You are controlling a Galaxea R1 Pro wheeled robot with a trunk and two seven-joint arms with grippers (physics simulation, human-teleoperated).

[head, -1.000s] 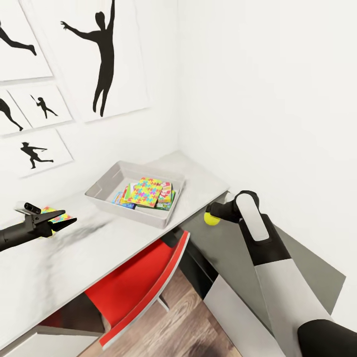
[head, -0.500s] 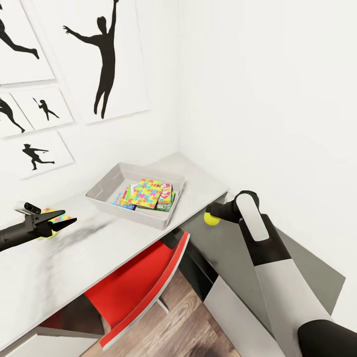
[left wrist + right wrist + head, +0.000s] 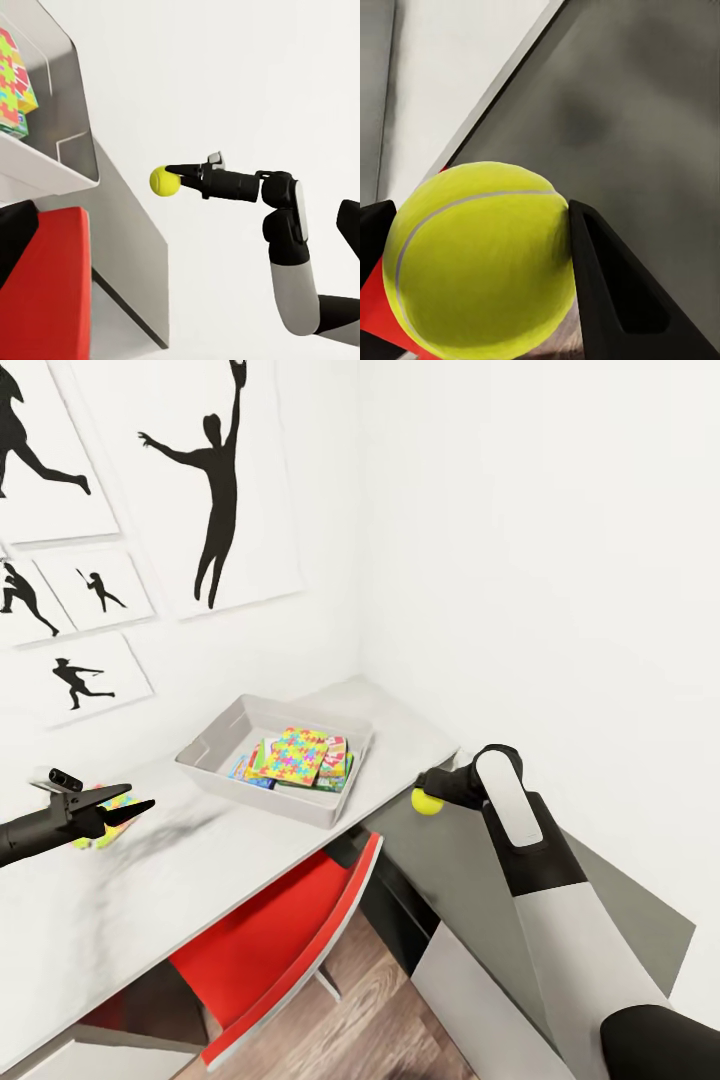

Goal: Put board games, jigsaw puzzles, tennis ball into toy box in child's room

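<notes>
The grey toy box (image 3: 215, 732) sits on the white table (image 3: 150, 890) near the corner. Inside it are colourful game boxes with a jigsaw puzzle (image 3: 295, 752) on top; the box (image 3: 71, 90) also appears in the left wrist view. My right gripper (image 3: 432, 797) is shut on the yellow tennis ball (image 3: 426, 802) off the table's right end, above tabletop height. The ball (image 3: 480, 262) sits between dark fingers (image 3: 607, 292); from the left wrist it shows as ball (image 3: 163, 181). My left gripper (image 3: 135, 801) hovers open over the table's left part, with a colourful flat item (image 3: 100, 838) partly hidden behind it.
A red chair (image 3: 280, 940) is tucked under the table. A grey panel (image 3: 470, 880) slopes down beside the table's right end, under my right arm. White walls close the corner, with silhouette posters (image 3: 215, 480) on the left wall. Wooden floor (image 3: 370, 1030) lies below.
The head view has shifted slightly, so the posters and table sit a little differently in frame. Both arms keep their poses and the ball stays gripped.
</notes>
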